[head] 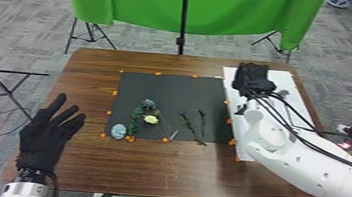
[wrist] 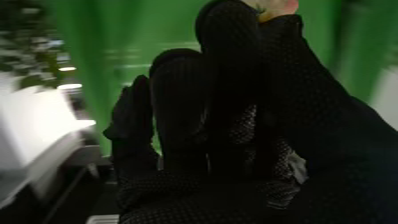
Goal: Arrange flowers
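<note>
Worktop (head: 132, 171), brown wood, w/ black mat (head: 178, 86) mid-area, orange bits (head: 158, 73) around its edge. Task's flowers on the mat, toward its near side: pale blue bloom (head: 118, 131) at near-L corner; cream-yellow flower (head: 151, 120) farther R, nr leafy green stem (head: 136, 121); blue-grey bloom (head: 149, 103) just beyond it. Two thin dark stems (head: 201, 126) lie R of those.

R robot hand (head: 252, 78) is over white board (head: 281, 78) on the worktop's R side, far end. In R wrist view, R robot hand (wrist: 218, 100) is narrow at the tips, holding nothing, w/ a small pinkish-yellow thing (wrist: 279, 7) beyond its fingertips; can't tell exactly which flower pt.

L robot hand (head: 45, 137) is wide, fingers spread, nr worktop's L edge, holding nothing. Green cloth (head: 143, 9) in bkgd.
</note>
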Robot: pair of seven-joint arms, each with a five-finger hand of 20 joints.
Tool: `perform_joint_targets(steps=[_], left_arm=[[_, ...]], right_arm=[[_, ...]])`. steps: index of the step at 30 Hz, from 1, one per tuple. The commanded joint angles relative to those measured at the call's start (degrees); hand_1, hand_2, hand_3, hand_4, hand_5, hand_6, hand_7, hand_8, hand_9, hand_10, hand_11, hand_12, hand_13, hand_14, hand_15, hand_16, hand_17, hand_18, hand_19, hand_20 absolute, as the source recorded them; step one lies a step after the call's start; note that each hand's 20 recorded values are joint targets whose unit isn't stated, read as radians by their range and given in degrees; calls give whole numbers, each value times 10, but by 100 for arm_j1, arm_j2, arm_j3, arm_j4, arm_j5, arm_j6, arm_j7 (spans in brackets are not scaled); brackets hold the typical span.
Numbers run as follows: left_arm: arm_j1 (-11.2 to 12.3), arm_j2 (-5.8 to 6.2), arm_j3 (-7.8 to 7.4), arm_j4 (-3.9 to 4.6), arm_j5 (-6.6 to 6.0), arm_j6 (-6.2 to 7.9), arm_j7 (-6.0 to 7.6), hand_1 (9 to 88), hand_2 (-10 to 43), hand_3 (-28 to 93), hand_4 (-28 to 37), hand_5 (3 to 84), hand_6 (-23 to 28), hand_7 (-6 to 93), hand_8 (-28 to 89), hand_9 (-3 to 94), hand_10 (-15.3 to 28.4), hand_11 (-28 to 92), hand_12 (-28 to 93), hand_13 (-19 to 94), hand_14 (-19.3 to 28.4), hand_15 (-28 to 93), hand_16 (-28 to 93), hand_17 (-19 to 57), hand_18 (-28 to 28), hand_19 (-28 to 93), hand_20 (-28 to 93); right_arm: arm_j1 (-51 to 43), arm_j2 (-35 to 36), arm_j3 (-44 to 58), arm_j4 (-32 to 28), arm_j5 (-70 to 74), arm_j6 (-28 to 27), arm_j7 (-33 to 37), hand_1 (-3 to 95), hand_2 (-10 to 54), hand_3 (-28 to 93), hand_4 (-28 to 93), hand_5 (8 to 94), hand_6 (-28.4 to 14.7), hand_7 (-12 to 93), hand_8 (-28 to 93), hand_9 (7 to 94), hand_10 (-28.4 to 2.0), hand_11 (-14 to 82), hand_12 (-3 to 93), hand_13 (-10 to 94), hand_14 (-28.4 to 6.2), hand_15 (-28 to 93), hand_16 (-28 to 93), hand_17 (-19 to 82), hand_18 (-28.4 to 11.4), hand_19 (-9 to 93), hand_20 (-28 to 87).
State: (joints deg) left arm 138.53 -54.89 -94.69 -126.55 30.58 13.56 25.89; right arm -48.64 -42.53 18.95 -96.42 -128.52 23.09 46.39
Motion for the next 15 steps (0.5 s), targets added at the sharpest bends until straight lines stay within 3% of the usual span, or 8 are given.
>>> perform_joint_targets(steps=[1,2,6,12,15], left_arm=[[71,-26,-1,9,8,0,-68,175,71,761,-283,309,51,115,-105,291,180,179,98,211,270,412,-77,-87,284,564,72],[94,23,21,-2,-30,40,-13,175,71,761,-283,309,51,115,-105,291,180,179,98,211,270,412,-77,-87,284,564,72],[87,35,17,7,-10,20,-23,176,70,762,-283,309,51,115,-105,291,180,178,97,211,270,412,-77,-88,284,564,72],[25,-87,-41,24,73,-76,-213,177,70,763,-283,309,51,114,-105,292,180,179,97,211,270,413,-78,-88,284,564,72],[24,-88,-60,23,78,-49,-233,179,69,763,-283,309,51,115,-105,291,180,180,97,211,270,412,-78,-88,284,564,72]], right_arm=[[-184,-602,-178,-651,-5,-390,-624,521,-95,704,-283,870,35,153,9,908,-71,286,295,716,-59,716,209,230,-222,824,473],[-201,-658,-226,-671,40,-461,-679,521,-95,705,-283,869,35,152,8,907,-71,289,293,713,-60,719,210,227,-222,822,473],[-129,-908,-649,-549,-152,-431,-633,519,-95,702,-283,868,37,151,8,903,-73,298,289,707,-62,725,209,223,-222,819,475],[-191,-1114,-762,-322,-207,-646,-511,518,-95,699,-283,862,38,147,3,896,-72,305,286,704,-64,727,205,223,-223,818,477],[-269,-1065,-724,-393,-145,-748,-524,516,-95,699,-283,851,41,143,0,888,-74,303,288,700,-65,727,204,220,-223,816,477]])
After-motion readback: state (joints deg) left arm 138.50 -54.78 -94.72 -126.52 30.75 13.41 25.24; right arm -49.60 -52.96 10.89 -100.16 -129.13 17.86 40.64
